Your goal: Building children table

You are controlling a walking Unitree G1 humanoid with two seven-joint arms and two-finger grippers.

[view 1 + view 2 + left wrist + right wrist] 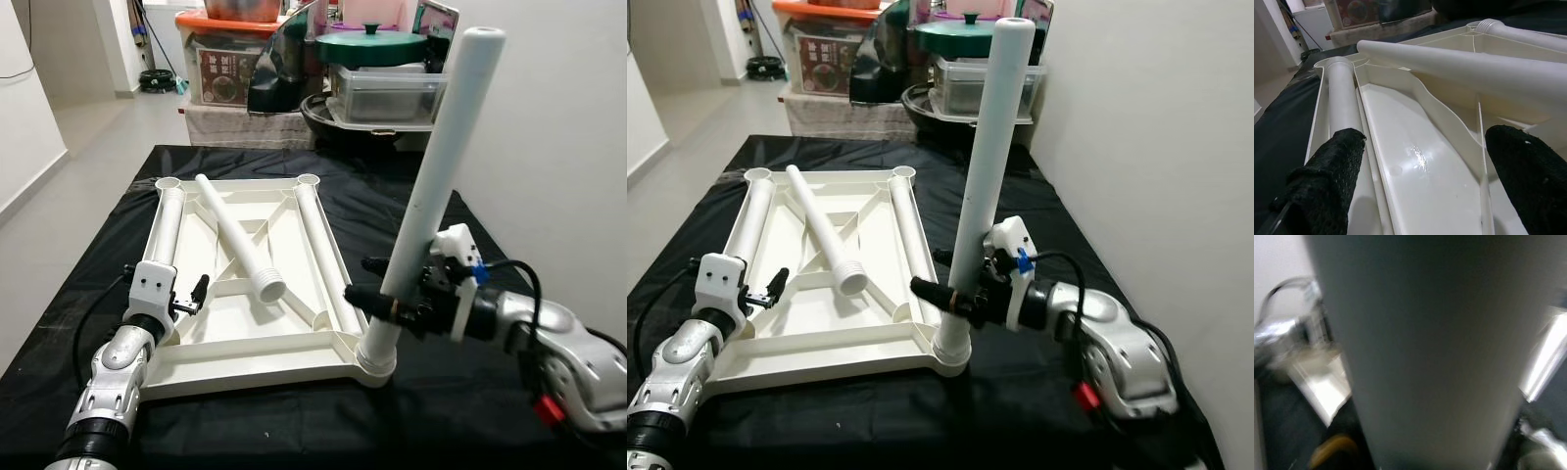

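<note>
Right tool (377, 286) clamps the upright white leg (436, 166), seated in the tabletop's (245, 333) near corner socket. Left tool (1415, 176) is open, fingers apart over the tabletop's edge; a loose leg (235, 238) lies beyond it.

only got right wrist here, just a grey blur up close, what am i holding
Observer: The right gripper is clamped on an upright white table leg, low on the tube.
Operator: is the leg in its socket
Observer: Its lower end sits in the near right corner socket of the upturned white tabletop, leaning a little to the right.
Operator: other legs
Observer: Three more lie on the tabletop: one along the left rail, one along the right rail, and a loose one diagonally across the middle.
Operator: left arm
Observer: The left gripper is open over the tabletop's near left edge, holding nothing.
</note>
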